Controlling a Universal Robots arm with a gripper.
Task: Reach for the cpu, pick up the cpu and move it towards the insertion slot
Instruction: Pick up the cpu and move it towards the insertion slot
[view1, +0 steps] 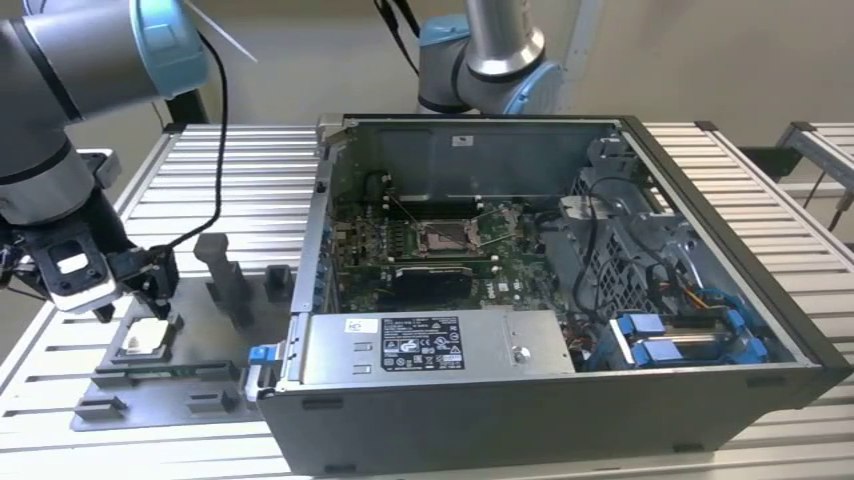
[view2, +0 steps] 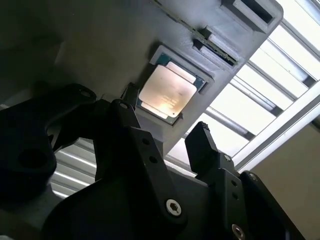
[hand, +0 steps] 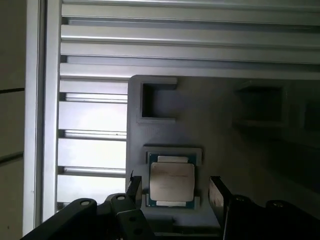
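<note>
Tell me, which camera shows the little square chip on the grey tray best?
The first wrist view: it looks squarely at the cpu, whole and unobstructed in the grey tray. The second wrist view shows it slanted with glare; the exterior view shows it tiny.

Some print on the power supply label (view1: 420, 343) can be made out

The arm (view1: 54, 90) was made of fat silver-grey tubes with a light blue cap (view1: 167, 40) — and a thin black cable (view1: 223, 150) hung beside it. In the second wrist view its end effector (view2: 160, 117) was black, with two chunky fingers (view2: 202, 147) and small round screws (view2: 173, 206).
</note>
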